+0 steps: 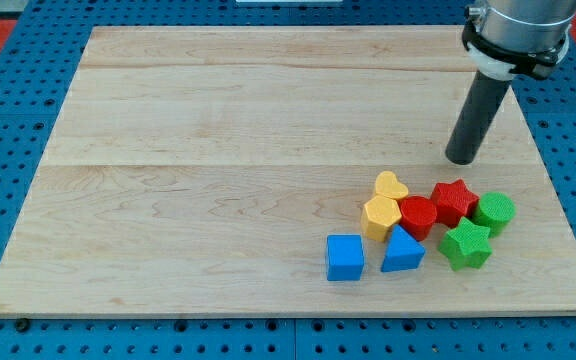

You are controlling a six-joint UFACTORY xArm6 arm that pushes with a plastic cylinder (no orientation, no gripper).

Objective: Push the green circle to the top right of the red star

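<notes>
Camera view: my tip (461,158), a bare rod holding nothing, sits over the board just behind the red star block (454,201); round green circle block (494,212) touches the star's right.

Pale wood-grain board (218,150) on blue pegboard (8,150) dotted with dark holes. Blocks: green circle (494,211), green star (466,245), red star (454,200), red cylinder (418,215), yellow heart (390,186), yellow hexagon (381,216), blue cube (345,257), blue triangle (402,251). Rod black, tip (461,159) black.
</notes>
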